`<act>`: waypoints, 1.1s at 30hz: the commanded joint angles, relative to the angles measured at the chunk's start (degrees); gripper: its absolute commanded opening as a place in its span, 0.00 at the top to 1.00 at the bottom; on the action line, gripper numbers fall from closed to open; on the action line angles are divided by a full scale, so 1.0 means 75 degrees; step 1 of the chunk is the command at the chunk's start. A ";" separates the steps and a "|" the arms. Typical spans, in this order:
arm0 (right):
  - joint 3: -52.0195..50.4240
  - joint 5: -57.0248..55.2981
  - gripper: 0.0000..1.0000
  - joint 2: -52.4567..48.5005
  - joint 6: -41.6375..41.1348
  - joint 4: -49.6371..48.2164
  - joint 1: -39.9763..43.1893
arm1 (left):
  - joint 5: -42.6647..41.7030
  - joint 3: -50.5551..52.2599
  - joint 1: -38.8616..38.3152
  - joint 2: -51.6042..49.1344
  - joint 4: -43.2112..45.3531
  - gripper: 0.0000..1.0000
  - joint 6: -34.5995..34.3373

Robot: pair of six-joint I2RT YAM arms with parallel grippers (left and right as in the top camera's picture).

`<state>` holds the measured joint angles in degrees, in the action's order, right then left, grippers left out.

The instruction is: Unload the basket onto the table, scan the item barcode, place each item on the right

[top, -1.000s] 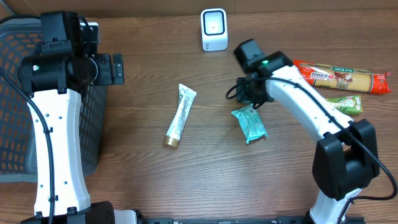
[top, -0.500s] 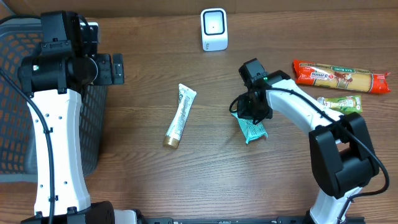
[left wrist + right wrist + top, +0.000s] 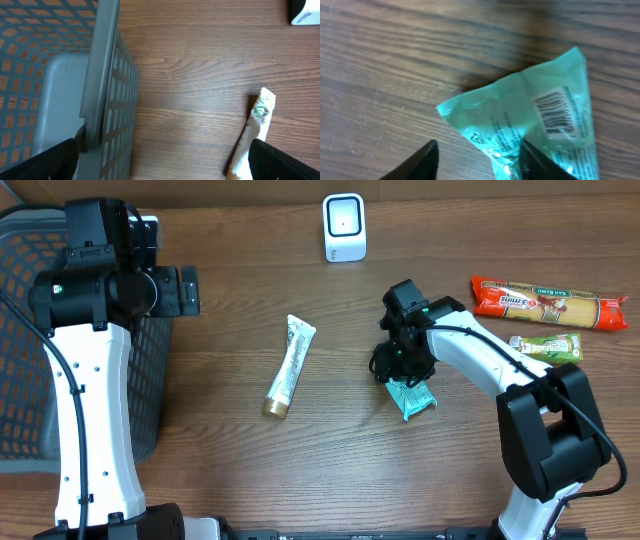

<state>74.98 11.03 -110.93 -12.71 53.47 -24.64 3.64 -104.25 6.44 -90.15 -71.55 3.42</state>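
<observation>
Wood-grain bench (image 3: 200,470), plain brown, seen from above and from both wrists. Item of the task: green packet (image 3: 415,400), lying flat right of centre, its barcode (image 3: 555,112) face up near one corner; white scanner (image 3: 344,227) stands well apart at the far edge. Right tool (image 3: 480,162): fingers apart, one tip on either side of the packet's left edge, not clamped on it; whether a tip touches the film cannot be told. Left tool (image 3: 186,290): fingers wide apart, holding nothing, beside the rim of the basket (image 3: 25,330). Hazards, as judged: thin crinkled film may slip from a shallow pinch or be caught by a corner only, so that the packet swings and the barcode turns away from the scanner; a finger closing too far inward could cover the barcode; pressing down onto the bench could skid the packet aside. Pose: right arm (image 3: 480,350) reaches in from the near right edge, elbow bent, wrist pitched down over the packet, fingers pointing at the bench. Left arm (image 3: 85,410) stands upright at the left, well apart from the packet. Also present, untouched: tube (image 3: 289,366), pasta packet (image 3: 548,302).
</observation>
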 commanded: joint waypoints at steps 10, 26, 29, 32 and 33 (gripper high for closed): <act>-0.0201 -0.0146 0.00 -0.0930 0.0562 0.0498 -0.0003 | -0.0067 -0.0070 0.0041 -0.0067 0.0026 0.00 0.0117; 0.1405 -0.0589 0.00 0.2081 -0.1043 0.1515 0.0737 | -0.0067 -0.0070 0.0041 -0.0067 0.0026 0.01 0.0117; 0.1384 -0.0597 0.00 0.2567 -0.1402 0.2095 0.1285 | -0.0067 -0.0070 0.0041 -0.0067 0.0023 0.00 0.0117; 0.1128 -0.0548 0.00 0.2611 -0.1513 0.2445 0.1655 | -0.0064 -0.0070 0.0041 -0.0067 0.0023 0.01 0.0117; 0.0892 -0.0469 0.00 0.2608 -0.1510 0.2436 0.1754 | -0.0067 -0.0070 0.0041 -0.0067 0.0023 0.00 0.0117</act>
<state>84.66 7.42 -90.00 -21.34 71.48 -12.86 3.64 -104.25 6.44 -90.13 -71.55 3.42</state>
